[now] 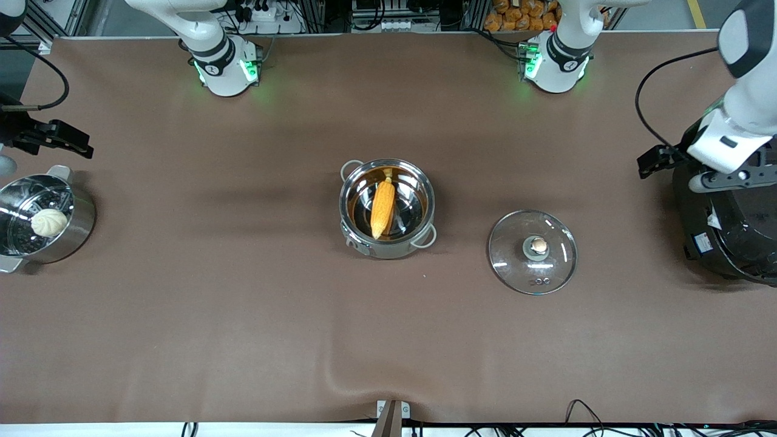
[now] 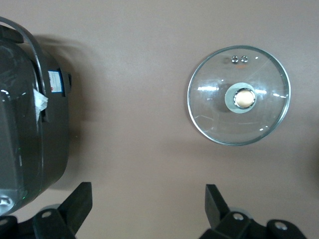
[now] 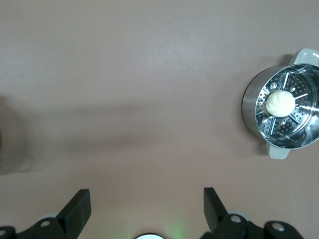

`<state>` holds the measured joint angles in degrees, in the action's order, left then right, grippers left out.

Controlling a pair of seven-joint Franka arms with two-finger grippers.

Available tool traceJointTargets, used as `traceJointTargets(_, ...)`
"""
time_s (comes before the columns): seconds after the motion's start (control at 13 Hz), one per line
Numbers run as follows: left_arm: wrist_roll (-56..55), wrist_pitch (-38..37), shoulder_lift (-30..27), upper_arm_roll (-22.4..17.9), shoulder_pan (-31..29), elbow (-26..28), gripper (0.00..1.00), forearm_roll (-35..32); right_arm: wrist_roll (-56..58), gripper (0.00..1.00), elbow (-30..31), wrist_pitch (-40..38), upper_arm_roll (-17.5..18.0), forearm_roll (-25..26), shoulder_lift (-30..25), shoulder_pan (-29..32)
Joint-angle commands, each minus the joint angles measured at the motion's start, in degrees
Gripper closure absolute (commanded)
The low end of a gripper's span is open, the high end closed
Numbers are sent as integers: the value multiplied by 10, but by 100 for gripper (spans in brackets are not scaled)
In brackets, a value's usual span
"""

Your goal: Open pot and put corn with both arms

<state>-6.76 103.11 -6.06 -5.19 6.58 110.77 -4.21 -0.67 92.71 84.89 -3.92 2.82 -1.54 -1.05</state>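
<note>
Sitting pretty: corn (image 1: 382, 209) is already lying inside the open pot (image 1: 386, 208) mid-worktop.

Glass lid (image 1: 532, 252) rests flat on the worktop (image 1: 243, 315) beside the pot, toward the left arm's end, knob up. Left end effector (image 2: 147, 209) hangs empty by the black rice cooker (image 1: 725, 224), fingers spread wide; right end effector (image 3: 144, 209) is spread wide and empty too, near the steamer pot (image 1: 42, 221) with its bun (image 1: 48, 222). Looks basically done. The lid's probably slick and breakable, so I'd grab the knob; the corn's stiff and light, pinch mid-cob.
</note>
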Motion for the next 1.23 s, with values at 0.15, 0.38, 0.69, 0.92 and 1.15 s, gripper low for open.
traceJointTargets(0.15, 16, -72, -3, 0, -3, -56, 0, 26, 3, 0, 10, -4, 7, -34, -14, 17)
traceJointTargets(0.38, 17, -106, -3, -2, -7, -85, 0, 26, 3, 0, 10, -4, 7, -34, -14, 16)
traceJointTargets(0.69, 53, -150, -7, 8, -17, -122, 0, 26, 4, 0, 9, -4, 7, -34, -13, 16)
traceJointTargets(0.92, 118, -166, 1, 47, -75, -161, 0, 56, 3, 0, -14, -31, 6, -34, 0, 17)
traceJointTargets(1.15, 112, -169, 27, 51, -73, -194, 0, 50, -1, 0, -14, -33, 6, -34, 2, 12)
